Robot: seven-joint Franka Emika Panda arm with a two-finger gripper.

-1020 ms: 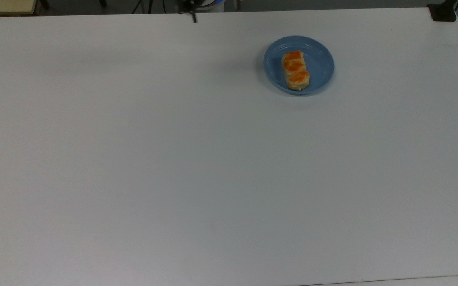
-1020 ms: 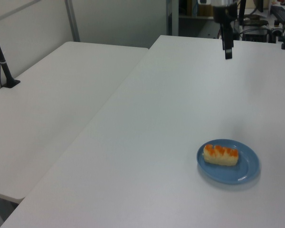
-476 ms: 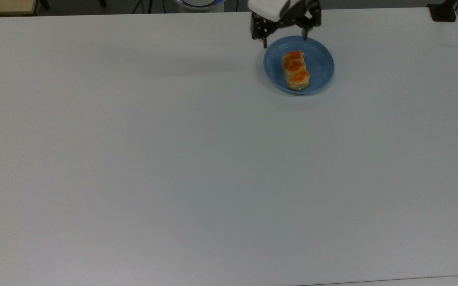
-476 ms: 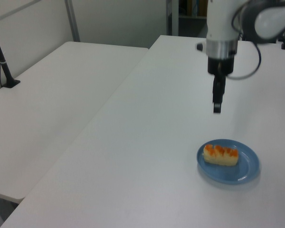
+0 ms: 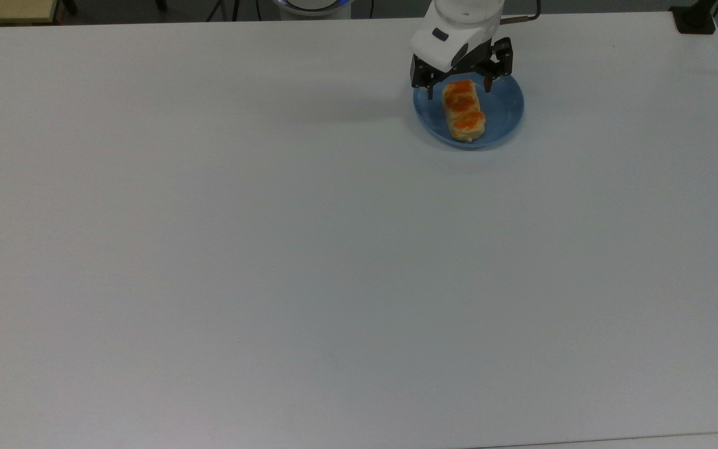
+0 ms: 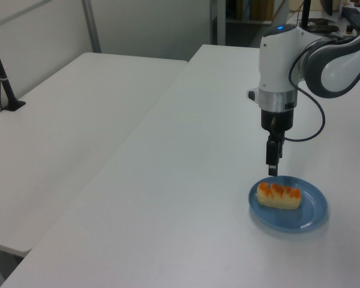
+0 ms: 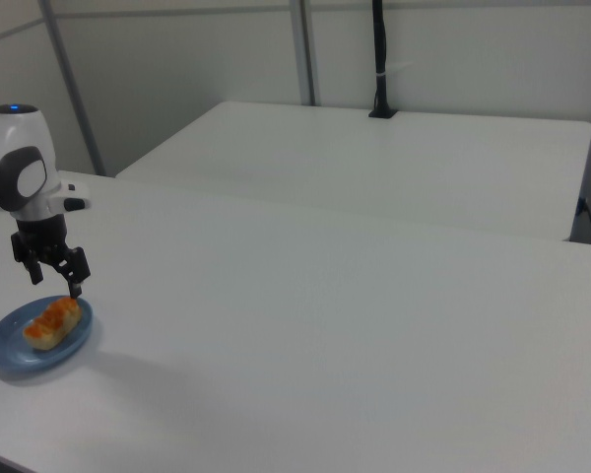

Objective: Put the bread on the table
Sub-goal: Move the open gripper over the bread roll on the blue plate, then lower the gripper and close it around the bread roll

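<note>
We see the hand (image 5: 459, 89) pointing down, fingers wide, above the bread's (image 5: 464, 110) far end; bread lies on the plate (image 5: 505, 106), on the surface (image 5: 272, 249).

No readable text, label, brand, number or sign anywhere.

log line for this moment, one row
phase: approach | claw: open, above the bread's far end, no contact seen | bread: lying on blue plate | table: bread not yet on it
</note>
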